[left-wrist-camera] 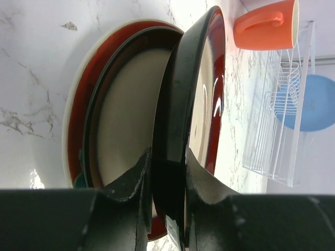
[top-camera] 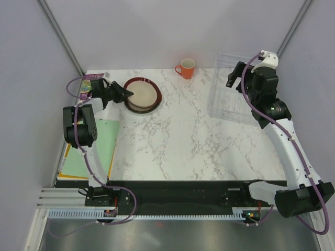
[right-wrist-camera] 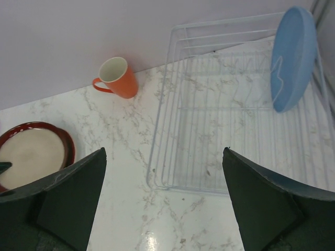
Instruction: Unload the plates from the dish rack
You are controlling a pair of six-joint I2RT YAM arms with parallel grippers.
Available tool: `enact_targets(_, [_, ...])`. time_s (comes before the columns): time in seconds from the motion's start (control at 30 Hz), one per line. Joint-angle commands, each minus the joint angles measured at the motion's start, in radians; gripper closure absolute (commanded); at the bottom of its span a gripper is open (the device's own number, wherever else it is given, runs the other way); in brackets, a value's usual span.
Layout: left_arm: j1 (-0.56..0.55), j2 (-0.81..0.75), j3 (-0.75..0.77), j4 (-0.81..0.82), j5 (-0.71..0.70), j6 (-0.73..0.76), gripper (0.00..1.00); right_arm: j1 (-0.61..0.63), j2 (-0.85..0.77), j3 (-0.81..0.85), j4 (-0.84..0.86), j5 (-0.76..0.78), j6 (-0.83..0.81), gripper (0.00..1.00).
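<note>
Cream round plate with dark red-brown rim [left-wrist-camera: 201, 104] gripped at edge by left gripper [left-wrist-camera: 167, 162], tilted over second cream plate [left-wrist-camera: 125, 120]. Stack placed at 10 o'clock on white marble table [top-camera: 178, 130]. Right gripper [right-wrist-camera: 163, 157] held wide apart, nothing held, over white wire dish rack [right-wrist-camera: 209, 104] at 2 o'clock. Light blue plate [right-wrist-camera: 293, 57] stood upright inside. Orange mug [right-wrist-camera: 118, 78] seen at 12 o'clock.

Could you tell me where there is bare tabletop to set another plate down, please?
Widest: the middle and near half of the marble tabletop, between plate stack and dish rack. Narrower: between orange mug and rack. Crowded: far-left corner, where the left gripper's jaws hold a cream plate.
</note>
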Motion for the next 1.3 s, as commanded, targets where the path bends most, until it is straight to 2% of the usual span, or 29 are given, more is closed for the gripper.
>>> enact_targets(0.0, [-0.008,-0.055,-0.04,0.023,0.033,0.036,0.62,-0.012,0.05,0.096,-0.059,0.175,-0.123,0.02])
enact_targets(0.13, [-0.006,-0.081,-0.066,-0.031,0.007,0.069,0.46,-0.013,0.096,0.142,-0.077,0.293,-0.187,0.02])
enact_targets(0.17, [-0.006,-0.085,-0.068,-0.045,0.003,0.073,0.01,-0.016,0.11,0.148,-0.079,0.313,-0.194,0.02])
enact_targets(0.37, [-0.008,-0.102,-0.046,-0.161,-0.049,0.13,0.0,-0.016,0.163,0.2,-0.074,0.381,-0.252,0.02])
enact_targets(0.53, [-0.006,-0.156,-0.071,-0.196,-0.103,0.178,0.0,-0.033,0.229,0.232,-0.05,0.525,-0.326,0.02])
enact_targets(0.63, [-0.008,-0.161,-0.051,-0.259,-0.138,0.214,0.0,-0.05,0.269,0.261,-0.042,0.56,-0.348,0.02])
enact_targets(0.8, [-0.012,-0.17,-0.005,-0.386,-0.206,0.291,0.0,-0.069,0.326,0.32,-0.033,0.591,-0.349,0.02])
enact_targets(1.0, [-0.017,-0.228,-0.005,-0.45,-0.309,0.357,0.0,-0.121,0.395,0.369,-0.002,0.605,-0.392,0.02])
enact_targets(1.27, [-0.021,-0.321,-0.035,-0.493,-0.349,0.33,0.0,-0.19,0.564,0.487,0.004,0.584,-0.414,0.02])
